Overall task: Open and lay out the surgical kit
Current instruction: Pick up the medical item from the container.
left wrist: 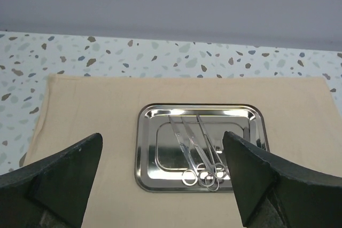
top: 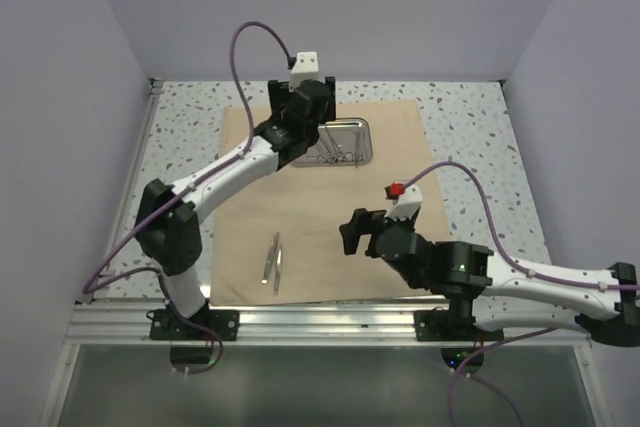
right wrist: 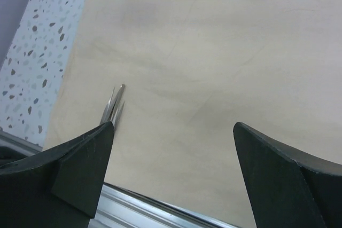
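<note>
The tan cloth wrap [top: 320, 217] lies spread flat on the table. A shiny steel tray [top: 336, 143] sits on its far part and holds several ring-handled scissors and forceps [left wrist: 200, 153]. Two slim tweezers [top: 272, 260] lie on the cloth near its front left. My left gripper [left wrist: 163, 177] is open and empty, high above the cloth's far part. My right gripper [right wrist: 173, 156] is open and empty above the cloth's [right wrist: 214, 68] front part, with the tweezer tips [right wrist: 113, 105] showing by its left finger.
The speckled tabletop [top: 190, 112] surrounds the cloth. An aluminium rail [top: 320, 322] runs along the near edge, also visible in the right wrist view [right wrist: 155, 212]. Grey walls enclose the left, back and right sides.
</note>
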